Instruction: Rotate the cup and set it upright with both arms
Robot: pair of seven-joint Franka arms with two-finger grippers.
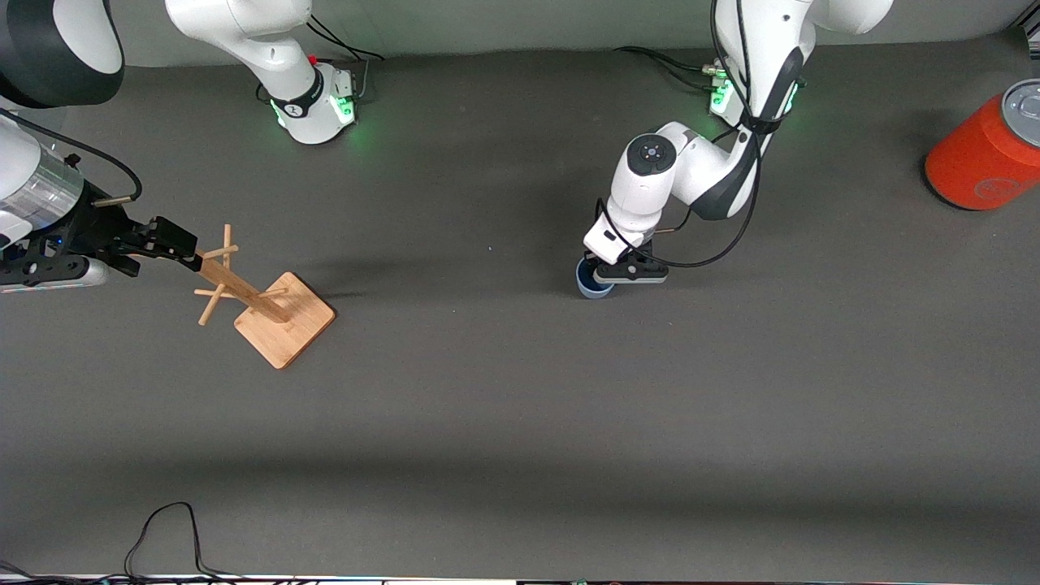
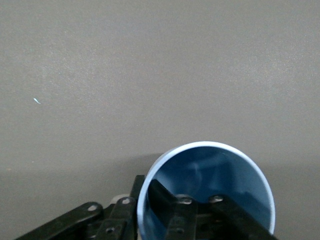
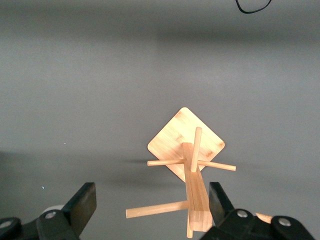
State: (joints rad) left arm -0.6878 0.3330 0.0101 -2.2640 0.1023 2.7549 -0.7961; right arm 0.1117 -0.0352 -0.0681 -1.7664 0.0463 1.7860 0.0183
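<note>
1. Light-blue cup (image 1: 591,284) upright on grey table (image 1: 520,422), mid-table; left gripper (image 1: 630,272) clamped on its rim, one finger (image 2: 172,207) inside.
2. Right gripper (image 1: 175,244) spread wide over wooden mug tree (image 1: 268,305); nothing held.
3. Orange can (image 1: 987,150) at left arm's end.

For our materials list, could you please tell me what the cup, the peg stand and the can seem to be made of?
Cup: probably plastic, light blue, smooth, thin-walled with a soft sheen inside.
Stand: wood, perhaps bamboo, pale tan with visible grain on its square base and pegs.
Can: matte orange body, material unclear; grey lid looks metallic.
</note>
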